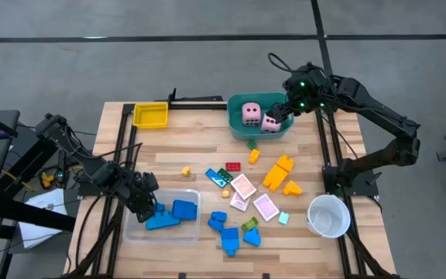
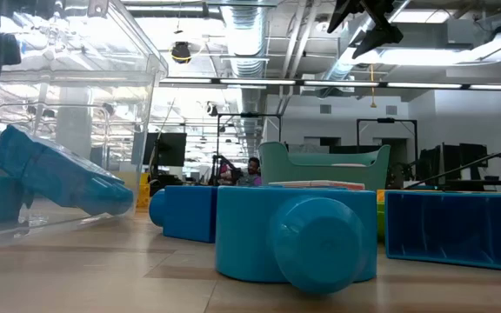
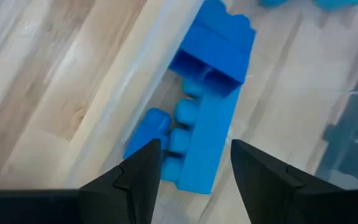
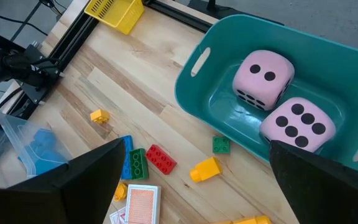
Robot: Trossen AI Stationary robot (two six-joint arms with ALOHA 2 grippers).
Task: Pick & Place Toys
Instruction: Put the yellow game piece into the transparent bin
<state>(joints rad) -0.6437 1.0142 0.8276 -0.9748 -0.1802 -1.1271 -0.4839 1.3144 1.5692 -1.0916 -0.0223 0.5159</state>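
My left gripper point(image 1: 150, 203) point(image 3: 194, 180) is open above the clear tray point(image 1: 134, 231). Its fingers stand on either side of a long blue block point(image 3: 207, 140) that lies flat on the tray floor, and I see no touch. A second blue block point(image 1: 184, 208) lies in the tray beside it. My right gripper point(image 1: 283, 115) point(image 4: 197, 186) is wide open and empty over the near right rim of the teal tub point(image 1: 238, 128). Two pink dice point(image 4: 263, 78) point(image 4: 298, 123) rest on the tub floor. Loose blocks and cards point(image 1: 242, 187) lie on the table.
A yellow tray point(image 1: 150, 115) stands at the far left. A white cup point(image 1: 329, 215) stands near the right edge. Orange blocks point(image 1: 279, 172), blue blocks point(image 1: 227, 232), and red and green blocks point(image 4: 151, 158) are scattered between tub and tray. Black frame rails run along both table sides.
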